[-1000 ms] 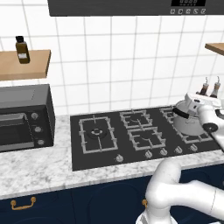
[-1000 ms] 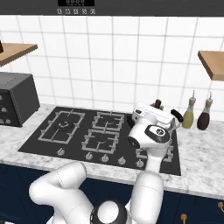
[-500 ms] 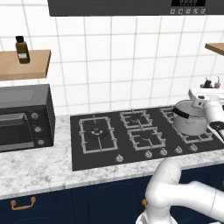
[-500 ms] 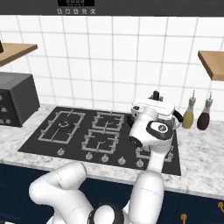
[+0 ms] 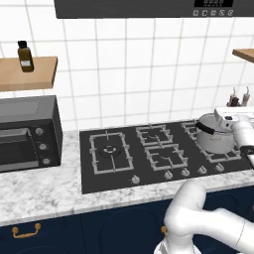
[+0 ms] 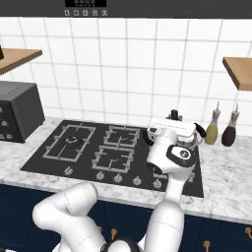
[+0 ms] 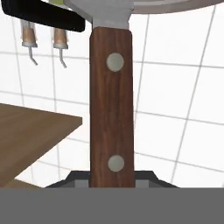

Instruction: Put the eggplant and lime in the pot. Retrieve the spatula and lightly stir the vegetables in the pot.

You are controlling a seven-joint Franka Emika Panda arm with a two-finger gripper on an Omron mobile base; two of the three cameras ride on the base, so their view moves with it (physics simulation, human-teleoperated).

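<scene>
The spatula's brown wooden handle, with two metal rivets, runs straight up the hand view between the dark fingertips of my gripper, which is shut on it. Its metal neck reaches the silver-grey pot at the top of that view, beside the pot's black handle. From the base, the pot stands on the stove's right rear burner, with my white hand directly above it. In the right base view the hand covers most of the pot. Eggplant and lime are hidden.
A black stove with knobs along its front lies in the marble counter. A toaster oven stands at the left. Two oil bottles stand by the wall right of the pot. Wooden shelves hang on both sides.
The hand has shifted slightly over the pot, rising a little and coming back down, with the spatula still held. The pot has stayed on its burner.
</scene>
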